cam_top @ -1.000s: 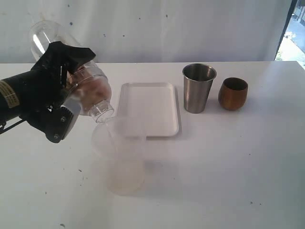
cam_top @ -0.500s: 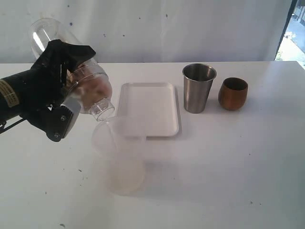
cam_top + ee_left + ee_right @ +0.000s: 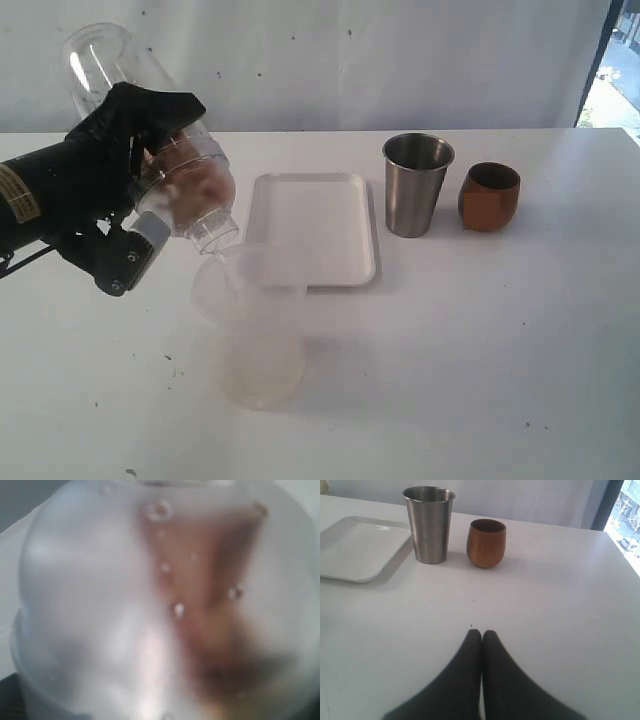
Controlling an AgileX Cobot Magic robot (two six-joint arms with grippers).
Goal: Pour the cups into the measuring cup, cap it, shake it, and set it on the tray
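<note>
Left gripper (image 3: 158, 168) grips tilted measuring cup (image 3: 197, 190), seemingly brownish inside; right gripper (image 3: 481, 635) closed.

Exterior view was bright for you, with even daylight; white table (image 3: 480, 380) came close to washed out. Window strip (image 3: 612, 70) at right edge was blown out. Shadows were soft and short, falling toward camera under steel tumbler (image 3: 415, 185) and tray (image 3: 315, 230). White highlights streaked measuring cup (image 3: 150, 130). Frosted tub (image 3: 255, 330) read pale and low in contrast. Your left wrist view was wholly out of focus: milky glare, brown smear, few droplets (image 3: 179, 610). Your right wrist view was sharp on brown cup (image 3: 486, 542); right gripper (image 3: 481, 634) showed as dark, detail-less silhouette.
</note>
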